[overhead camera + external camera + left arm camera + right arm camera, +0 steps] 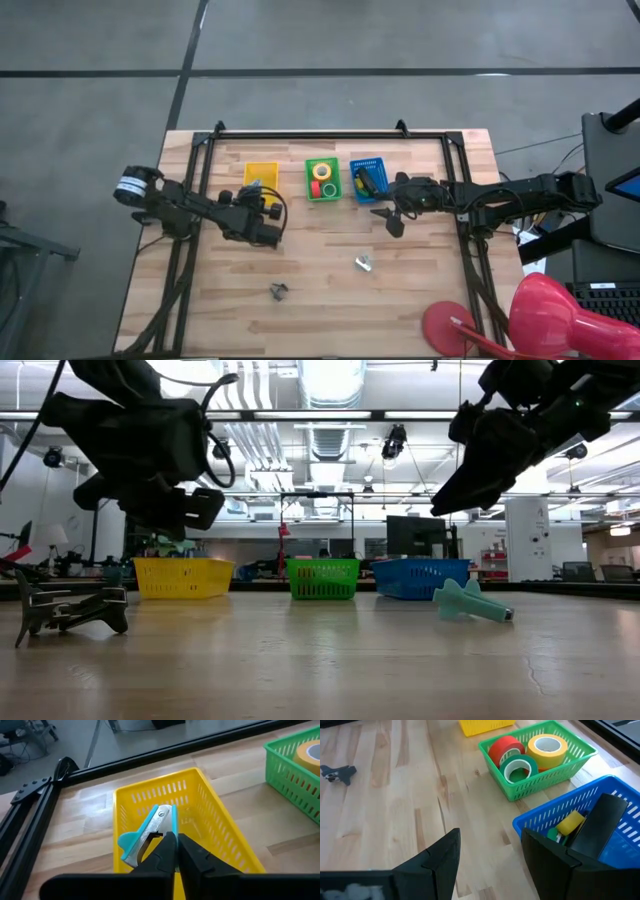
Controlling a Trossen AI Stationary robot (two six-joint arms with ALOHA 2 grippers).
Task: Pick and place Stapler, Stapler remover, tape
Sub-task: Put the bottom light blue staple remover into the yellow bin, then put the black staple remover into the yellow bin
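The left end effector (172,852) hangs over the yellow basket (220,827), its two dark fingers (195,855) pressed together and pinching the metal end of a light-blue stapler remover (145,832), which slants down into the basket. The right end effector (490,855) sits above the wooden surface (320,270) just beside the blue basket (620,850), fingers spread wide with nothing between them. Inside the blue basket lies the dark stapler (597,822), next to a yellow item (569,822) and a bit of green I cannot identify. The green basket (545,780), standing between the yellow and blue ones, holds the tape rolls: red (505,747), green (518,767) and yellow (547,745). Still loose on the surface are a dark stapler remover (279,291) towards the front edge and a pale one (364,263) nearer the middle, well apart from the baskets. Seen from table height, the dark one (65,610) rests at left and the teal one (470,603) at right.
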